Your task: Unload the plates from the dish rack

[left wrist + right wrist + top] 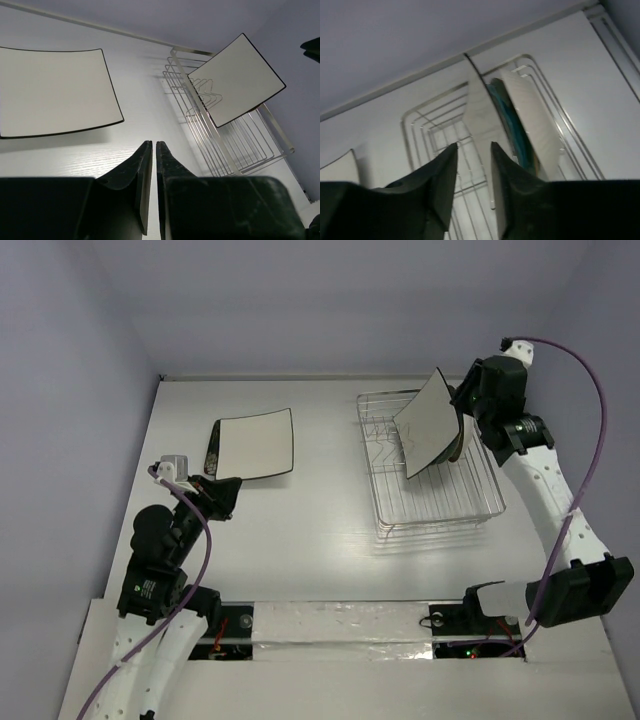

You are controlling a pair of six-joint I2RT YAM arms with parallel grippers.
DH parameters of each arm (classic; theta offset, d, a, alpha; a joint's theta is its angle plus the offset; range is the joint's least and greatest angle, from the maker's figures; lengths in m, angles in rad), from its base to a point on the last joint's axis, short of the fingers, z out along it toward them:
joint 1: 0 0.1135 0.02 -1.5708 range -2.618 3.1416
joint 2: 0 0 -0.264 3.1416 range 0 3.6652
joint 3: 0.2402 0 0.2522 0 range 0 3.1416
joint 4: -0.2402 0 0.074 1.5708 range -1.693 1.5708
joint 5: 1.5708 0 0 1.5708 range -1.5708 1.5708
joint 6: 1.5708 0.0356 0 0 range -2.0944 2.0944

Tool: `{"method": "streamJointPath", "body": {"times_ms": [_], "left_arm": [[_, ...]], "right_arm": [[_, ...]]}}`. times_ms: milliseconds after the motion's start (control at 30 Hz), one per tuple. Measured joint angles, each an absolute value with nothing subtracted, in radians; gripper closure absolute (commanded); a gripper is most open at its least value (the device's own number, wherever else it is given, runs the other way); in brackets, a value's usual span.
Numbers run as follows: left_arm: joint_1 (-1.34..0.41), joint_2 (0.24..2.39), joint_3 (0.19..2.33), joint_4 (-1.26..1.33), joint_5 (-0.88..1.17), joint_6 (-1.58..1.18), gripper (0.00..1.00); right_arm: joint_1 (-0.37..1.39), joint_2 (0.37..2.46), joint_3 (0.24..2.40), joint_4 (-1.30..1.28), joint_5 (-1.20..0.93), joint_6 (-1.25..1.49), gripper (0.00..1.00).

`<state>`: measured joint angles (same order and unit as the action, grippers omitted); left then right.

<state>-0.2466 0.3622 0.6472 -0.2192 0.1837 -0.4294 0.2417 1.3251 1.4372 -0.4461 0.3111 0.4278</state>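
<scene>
The wire dish rack (440, 510) stands at the back right. My right gripper (457, 405) is open at the edge of a square white dark-rimmed plate (428, 425), which leans tilted in the rack. In the right wrist view this plate (479, 112) runs edge-on between my fingers (472, 146). Behind it a teal round plate (512, 125) and a white ribbed round plate (532, 120) stand upright in the rack (420, 125). Another white square dark-rimmed plate (255, 445) lies flat on the table at the left. My left gripper (225, 495) is shut and empty, just in front of it.
A dark patterned piece (212, 448) shows at the left edge of the flat plate; I cannot tell what it is. The left wrist view shows the flat plate (55, 90), the leaning plate (236, 80) and the rack (240, 145). Walls close the table at the back and sides.
</scene>
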Motion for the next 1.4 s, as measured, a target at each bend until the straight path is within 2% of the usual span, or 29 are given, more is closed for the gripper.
{"method": "streamJointPath", "body": {"times_ms": [67, 100, 167, 300, 533, 600, 767, 867, 933, 1067, 1167, 1233, 1267, 1367, 1400], "left_arm": [[-0.247, 0.363, 0.648, -0.219, 0.184, -0.429, 0.88], [-0.247, 0.363, 0.647, -0.218, 0.184, -0.429, 0.86], [-0.247, 0.363, 0.647, -0.218, 0.185, -0.429, 0.82], [-0.247, 0.363, 0.647, -0.218, 0.187, -0.429, 0.8], [-0.247, 0.364, 0.647, -0.218, 0.188, -0.429, 0.79], [-0.247, 0.364, 0.647, -0.218, 0.189, -0.429, 0.79], [-0.247, 0.364, 0.647, -0.218, 0.19, -0.429, 0.78], [-0.247, 0.364, 0.647, -0.217, 0.19, -0.429, 0.78], [-0.247, 0.364, 0.647, -0.217, 0.191, -0.429, 0.78], [-0.247, 0.364, 0.647, -0.217, 0.19, -0.429, 0.78], [-0.247, 0.364, 0.647, -0.217, 0.19, -0.429, 0.78], [-0.247, 0.364, 0.647, -0.217, 0.19, -0.429, 0.78], [-0.247, 0.364, 0.647, -0.217, 0.191, -0.429, 0.78], [-0.247, 0.364, 0.647, -0.217, 0.19, -0.429, 0.78], [-0.247, 0.364, 0.647, -0.217, 0.19, -0.429, 0.78]], "right_arm": [[0.182, 1.317, 1.421, -0.479, 0.314, 0.399, 0.48], [0.166, 1.325, 1.418, -0.493, 0.313, 0.387, 0.47], [0.137, 1.35, 1.417, -0.513, 0.3, 0.361, 0.46], [0.088, 1.425, 1.416, -0.533, 0.245, 0.325, 0.49], [0.073, 1.484, 1.408, -0.545, 0.164, 0.292, 0.68], [0.073, 1.483, 1.407, -0.543, 0.134, 0.291, 0.76], [0.072, 1.483, 1.403, -0.539, 0.078, 0.286, 0.87], [0.073, 1.478, 1.403, -0.538, 0.05, 0.279, 0.88], [0.078, 1.476, 1.403, -0.536, 0.035, 0.276, 0.86], [0.089, 1.485, 1.407, -0.529, 0.017, 0.281, 0.69], [0.104, 1.527, 1.409, -0.519, 0.007, 0.28, 0.62], [0.106, 1.555, 1.412, -0.507, 0.021, 0.274, 0.62], [0.101, 1.563, 1.413, -0.496, 0.027, 0.273, 0.64], [0.097, 1.578, 1.418, -0.489, 0.049, 0.267, 0.82], [0.098, 1.579, 1.419, -0.489, 0.05, 0.268, 0.85]]}}
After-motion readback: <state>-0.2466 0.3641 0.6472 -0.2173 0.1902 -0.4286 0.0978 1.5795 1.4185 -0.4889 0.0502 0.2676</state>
